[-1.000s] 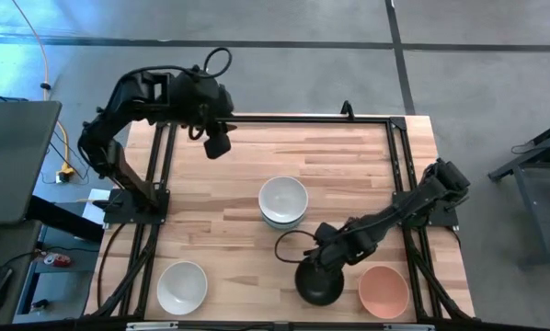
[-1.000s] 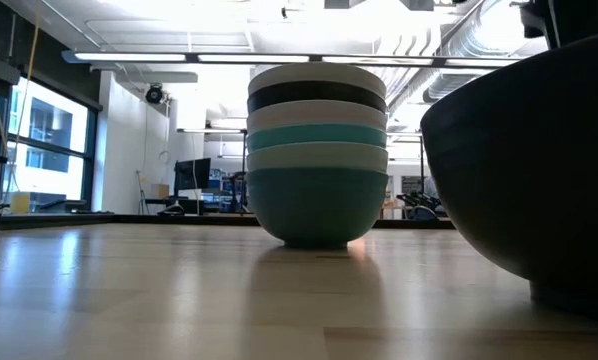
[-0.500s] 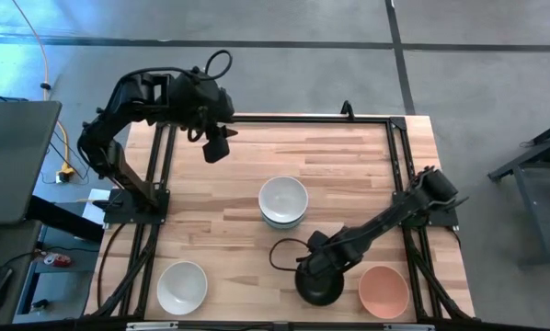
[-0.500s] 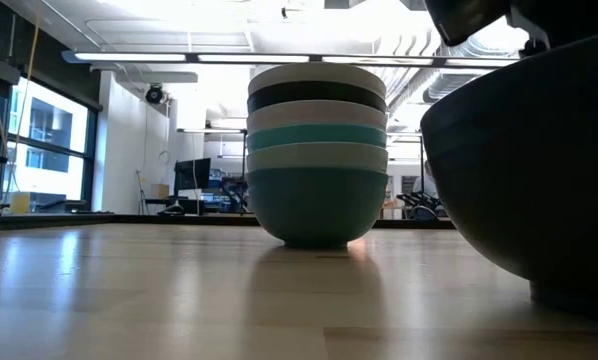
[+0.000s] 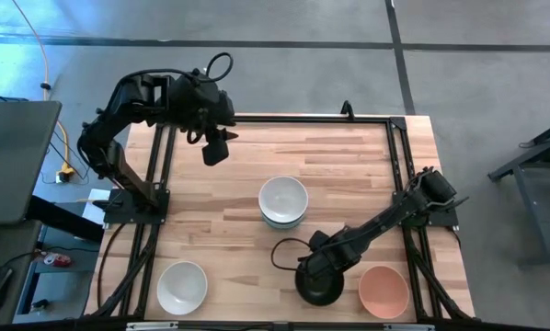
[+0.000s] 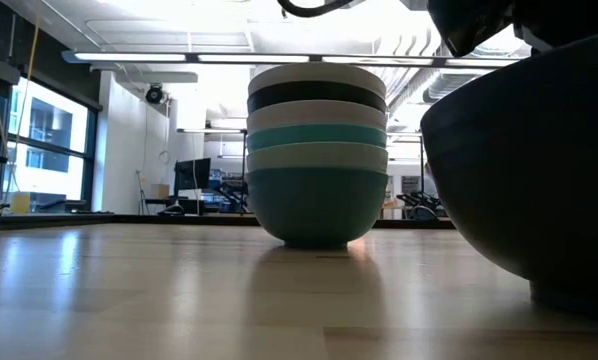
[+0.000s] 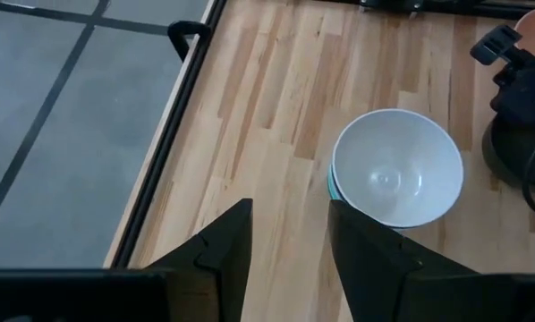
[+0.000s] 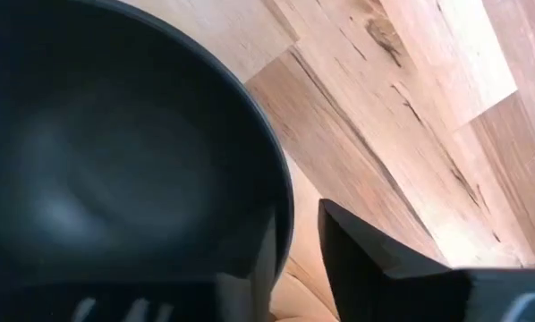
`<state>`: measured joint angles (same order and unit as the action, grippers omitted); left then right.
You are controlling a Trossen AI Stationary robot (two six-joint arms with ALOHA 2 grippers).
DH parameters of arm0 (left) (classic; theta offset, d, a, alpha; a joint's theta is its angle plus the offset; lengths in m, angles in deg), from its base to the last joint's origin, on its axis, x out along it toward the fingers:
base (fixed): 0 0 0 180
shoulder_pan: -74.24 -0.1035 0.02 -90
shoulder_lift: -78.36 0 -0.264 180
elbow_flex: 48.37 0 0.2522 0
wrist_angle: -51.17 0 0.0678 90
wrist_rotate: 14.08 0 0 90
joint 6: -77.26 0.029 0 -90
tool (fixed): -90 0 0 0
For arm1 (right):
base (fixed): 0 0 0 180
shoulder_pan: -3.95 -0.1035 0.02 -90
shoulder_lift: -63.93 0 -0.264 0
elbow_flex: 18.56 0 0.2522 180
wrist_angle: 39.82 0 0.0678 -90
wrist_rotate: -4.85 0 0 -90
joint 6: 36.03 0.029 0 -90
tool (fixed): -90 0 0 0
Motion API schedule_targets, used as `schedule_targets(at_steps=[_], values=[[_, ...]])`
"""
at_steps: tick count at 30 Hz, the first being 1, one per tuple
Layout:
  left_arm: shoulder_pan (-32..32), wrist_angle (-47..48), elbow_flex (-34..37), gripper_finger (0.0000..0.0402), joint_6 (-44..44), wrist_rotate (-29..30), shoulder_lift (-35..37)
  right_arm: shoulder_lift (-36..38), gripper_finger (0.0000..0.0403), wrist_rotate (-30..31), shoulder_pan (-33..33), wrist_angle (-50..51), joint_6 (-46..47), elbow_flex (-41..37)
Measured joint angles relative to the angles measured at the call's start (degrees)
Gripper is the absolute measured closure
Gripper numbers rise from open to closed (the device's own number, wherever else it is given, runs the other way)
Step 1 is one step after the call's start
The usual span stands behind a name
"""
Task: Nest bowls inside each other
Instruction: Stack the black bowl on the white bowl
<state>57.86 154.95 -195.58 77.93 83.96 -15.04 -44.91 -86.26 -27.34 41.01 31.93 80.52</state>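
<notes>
A stack of several nested bowls point(image 5: 282, 202), white on top and teal at the bottom, stands by its base at the table's middle point(image 6: 317, 150) point(image 7: 397, 170). A lone white bowl point(image 5: 181, 287), a black bowl point(image 5: 319, 287) and a salmon-pink bowl point(image 5: 383, 291) sit along the near edge. My right gripper point(image 5: 319, 265) is open at the black bowl's far rim point(image 8: 281, 224), one finger inside the bowl and one outside. My left gripper point(image 5: 215, 147) hangs open above the table's far left part point(image 7: 290, 224), holding nothing. My right gripper point(image 8: 294, 259) points almost straight down over the black bowl's far rim, which lies between its fingers. The outer finger point(image 8: 384, 268) shows a light gap to the rim. I cannot tell whether the inner finger touches the bowl, which sits on the table.
A black frame point(image 5: 399, 184) runs along the table's left, right and far sides. Bare wood lies between the stack and the near-edge bowls, and across the far half of the table. The salmon-pink bowl is close to the right of the black bowl.
My right gripper has moved down and toward the table's near edge, onto the black bowl's rim, most of it in the first half second. The bowls have stayed where they were.
</notes>
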Motion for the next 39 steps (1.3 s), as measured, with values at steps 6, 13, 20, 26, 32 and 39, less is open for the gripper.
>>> schedule_targets(at_steps=[6, 13, 20, 26, 32, 39], values=[[0.0, 0.0, 0.0, 0.0264, 0.26, 0.0, 0.0, 0.0, 0.0389, -0.37, 0.0, -0.52, -0.48, 0.0], [0.0, 0.0, 0.0, 0.0264, 0.63, 0.0, 0.0, -0.62, 0.0391, -0.57, 0.0, -0.79, 0.57, 0.0], [0.0, 0.0, 0.0, 0.0264, 0.63, 0.0, 0.0, -2.8, 0.038, -2.18, -0.24, -2.76, 0.23, 0.0], [0.0, 0.0, 0.0, 0.0264, 1.08, 0.0, 0.0, -2.49, 0.0378, -2.01, -0.24, -2.68, 0.6, 0.04], [0.0, 0.0, 0.0, 0.0264, 1.07, 0.0, -0.02, -2.49, 0.0346, -1.96, -0.24, -3.11, 0.5, 0.07], [0.0, 0.0, 0.0, 0.0264, 1.07, 0.0, -0.02, -2.49, 0.031, -1.95, -0.24, -1.74, 0.39, 0.09]])
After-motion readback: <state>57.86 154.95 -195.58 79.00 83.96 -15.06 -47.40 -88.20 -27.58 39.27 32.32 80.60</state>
